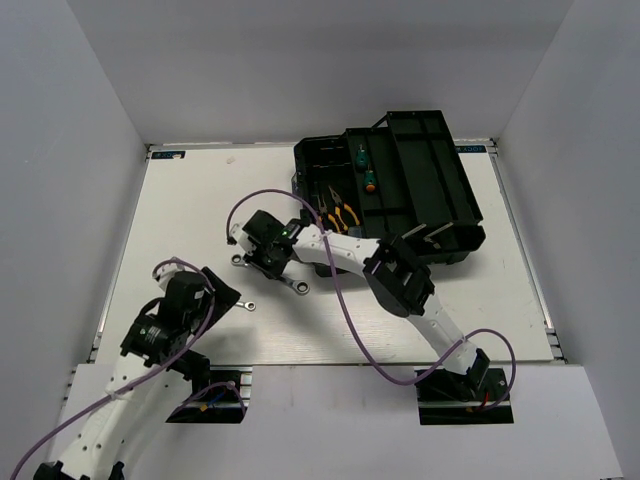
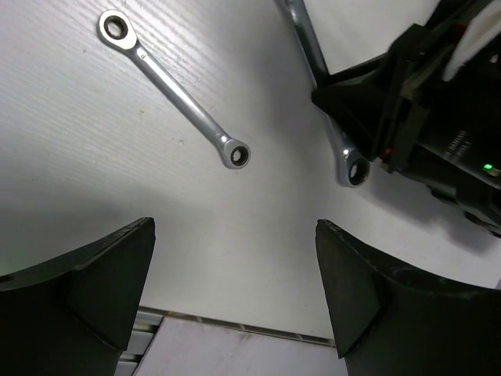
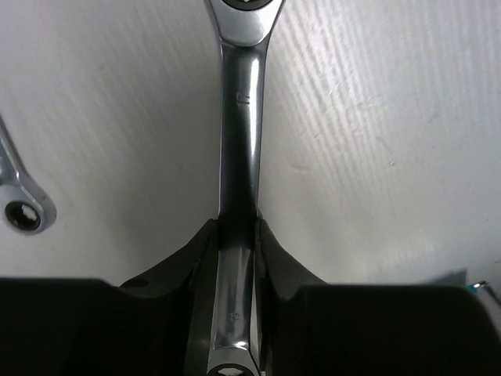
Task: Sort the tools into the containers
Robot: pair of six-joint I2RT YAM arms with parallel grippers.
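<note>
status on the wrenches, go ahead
Right gripper shut on wrench. Left gripper open, second wrench ahead. Nothing blocking toolbox.

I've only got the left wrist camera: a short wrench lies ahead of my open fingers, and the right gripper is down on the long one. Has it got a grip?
Observer: Yes. On the right wrist camera the right gripper pinches the long wrench by its shaft, a finger on each side.
Operator: Where's the toolbox? I can't see it.
Observer: The toolbox stands open at the far edge of the table, right of centre.
Operator: Anything in it yet?
Observer: Two pliers and two screwdrivers lie inside.
</note>
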